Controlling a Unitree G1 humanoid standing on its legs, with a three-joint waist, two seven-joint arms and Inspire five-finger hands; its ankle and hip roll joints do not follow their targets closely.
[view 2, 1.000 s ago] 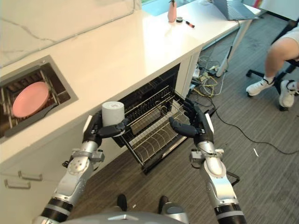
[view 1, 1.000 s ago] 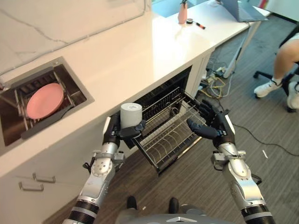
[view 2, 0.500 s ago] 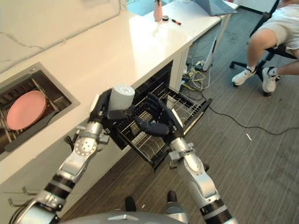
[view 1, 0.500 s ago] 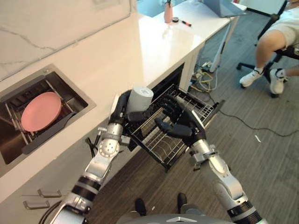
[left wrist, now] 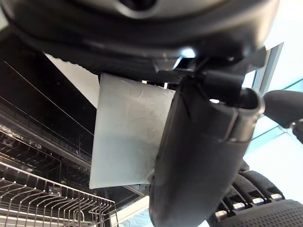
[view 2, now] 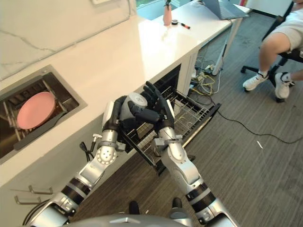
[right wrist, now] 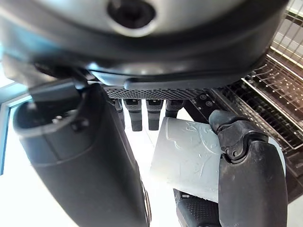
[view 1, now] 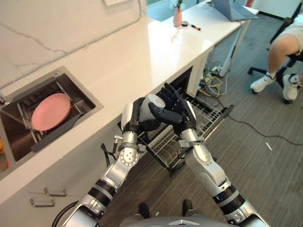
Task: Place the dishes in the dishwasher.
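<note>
The left hand point(view 1: 134, 116) is curled round the white cup point(view 1: 152, 101), held above the pulled-out rack point(view 1: 203, 116); the right hand point(view 1: 173, 111) is open beside it. Likely a handover, so the cup can be set into the rack.

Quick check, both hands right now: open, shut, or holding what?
Left hand: shut on the white cup, above the dishwasher rack.
Right hand: open beside the same white cup, not yet gripping it.

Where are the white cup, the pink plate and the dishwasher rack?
white cup point(view 1: 154, 100): left eye view, its upturned end.
pink plate point(view 1: 50, 111): left eye view, its centre.
dishwasher rack point(view 1: 211, 115): left eye view, its outer wire grid.
</note>
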